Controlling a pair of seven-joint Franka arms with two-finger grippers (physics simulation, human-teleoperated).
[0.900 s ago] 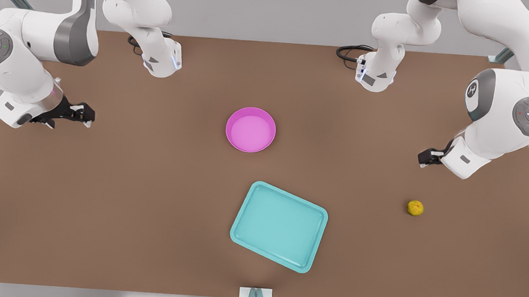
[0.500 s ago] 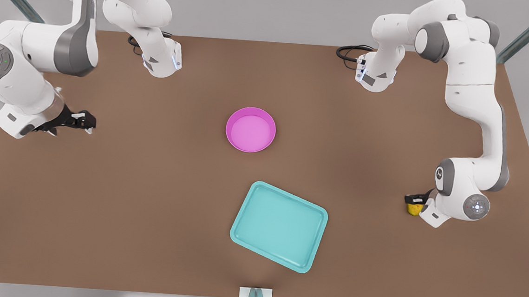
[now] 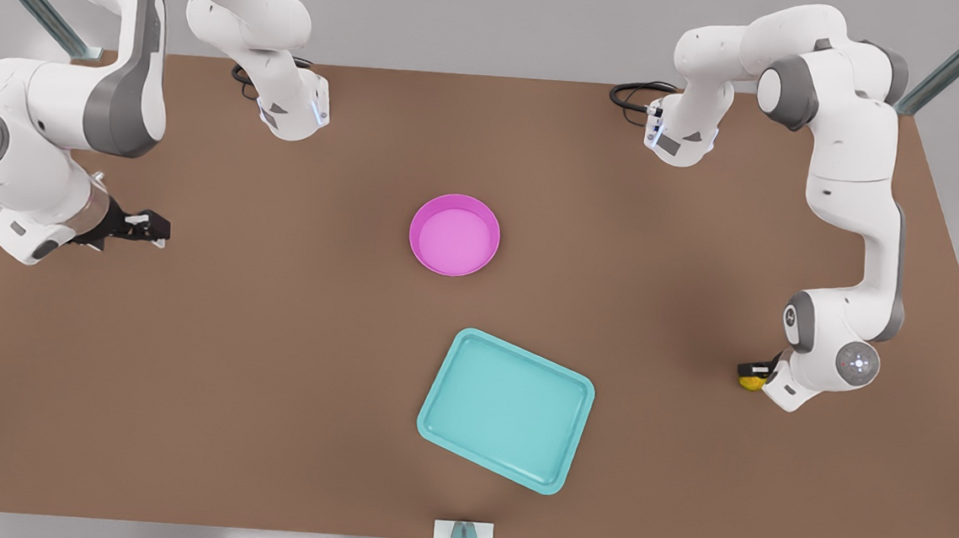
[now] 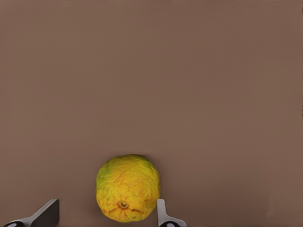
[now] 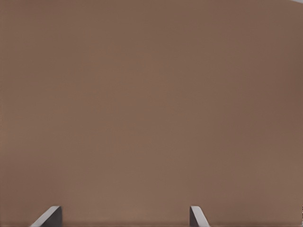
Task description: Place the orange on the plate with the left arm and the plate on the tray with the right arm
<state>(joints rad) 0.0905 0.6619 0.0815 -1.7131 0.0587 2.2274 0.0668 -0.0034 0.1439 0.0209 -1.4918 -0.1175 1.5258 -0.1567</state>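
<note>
The left gripper (image 3: 752,373), formerly held high above the table (image 3: 288,357) at the front view's right, is now lowered to the orange (image 3: 748,381), with the arm folded downward. In the left wrist view the orange (image 4: 128,187) is seen between the spread fingers (image 4: 163,215), one touching its side, the other apart. The right gripper (image 3: 153,229) at the front view's left is shifted slightly, its wrist turned and its arm set lower.

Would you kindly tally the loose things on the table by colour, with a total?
Pink: 1, the plate
Turquoise: 1, the tray
Yellow-orange: 1, the orange, between the open left gripper's fingers
Total: 3
</note>
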